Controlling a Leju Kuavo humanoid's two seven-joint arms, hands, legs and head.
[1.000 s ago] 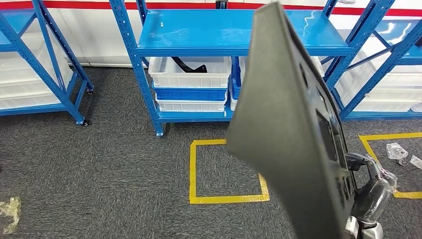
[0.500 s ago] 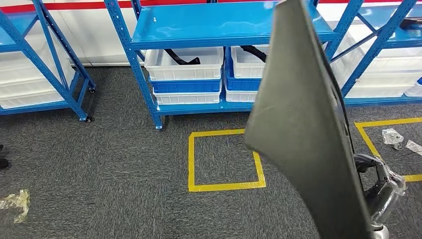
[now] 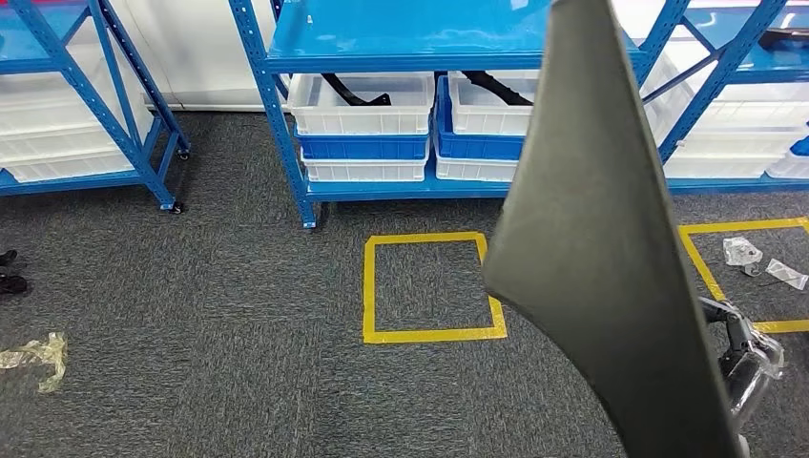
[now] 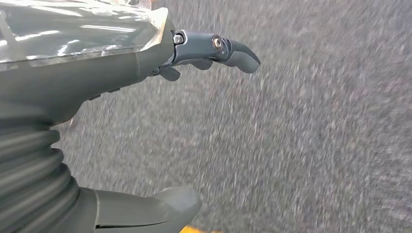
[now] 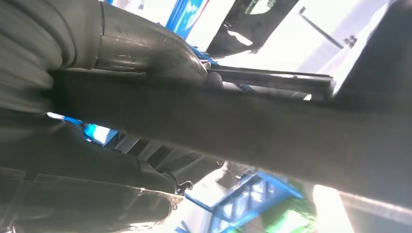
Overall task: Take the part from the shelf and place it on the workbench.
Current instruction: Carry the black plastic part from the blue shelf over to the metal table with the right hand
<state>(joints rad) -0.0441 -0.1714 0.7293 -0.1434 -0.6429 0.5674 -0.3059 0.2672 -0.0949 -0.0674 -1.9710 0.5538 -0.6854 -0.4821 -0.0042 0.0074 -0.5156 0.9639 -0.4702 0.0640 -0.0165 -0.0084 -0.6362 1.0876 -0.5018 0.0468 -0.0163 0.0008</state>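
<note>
A blue metal shelf rack (image 3: 286,124) stood ahead on the dark grey carpet floor (image 3: 210,363). On its lower level were white plastic bins (image 3: 363,103) stacked on a blue plastic bin (image 3: 363,147), and two of the white bins had black curved pieces (image 3: 353,93) inside. A square of yellow tape (image 3: 367,286) was marked on the carpet in front of the rack, and a part of a second yellow outline (image 3: 701,272) was to the right. Crumpled clear plastic wrap (image 3: 38,355) lay near the left edge, and more scraps (image 3: 742,252) lay inside the right outline.

The large dark grey flat panel part (image 3: 601,248) stood almost upright, close to the head camera. It covered much of the right side and hid a part of the rack.

The right hand (image 3: 739,358) was at the lower edge of the panel. In the right wrist view, the thumb and fingers of this hand (image 5: 145,53) were closed around the edge of the panel (image 5: 252,131), so it gripped the part.

The left hand (image 4: 97,63) hung over the carpet, with fingers (image 4: 228,48) apart from the thumb and holding nothing.
</note>
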